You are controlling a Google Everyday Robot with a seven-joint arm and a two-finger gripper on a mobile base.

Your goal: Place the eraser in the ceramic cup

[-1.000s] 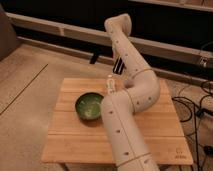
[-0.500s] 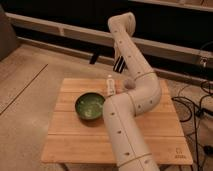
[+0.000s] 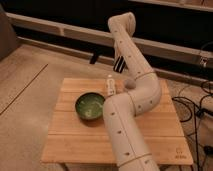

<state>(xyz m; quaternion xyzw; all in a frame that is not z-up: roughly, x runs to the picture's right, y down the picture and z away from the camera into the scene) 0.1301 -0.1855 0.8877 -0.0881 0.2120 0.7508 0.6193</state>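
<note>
My gripper (image 3: 119,64) hangs from the arm above the back edge of the wooden table (image 3: 75,145). A dark shape with pale stripes shows at its tip; I cannot tell whether that is the eraser or the gripper itself. No eraser shows on the table. A small whitish upright thing (image 3: 110,86) stands just below and left of the gripper, next to the green bowl; I cannot tell whether it is the ceramic cup or the white tube.
A wide green bowl (image 3: 90,106) sits left of the table's middle. My white arm (image 3: 125,130) crosses the table's middle and right and hides what lies behind it. Dark cables (image 3: 195,107) lie on the floor at the right.
</note>
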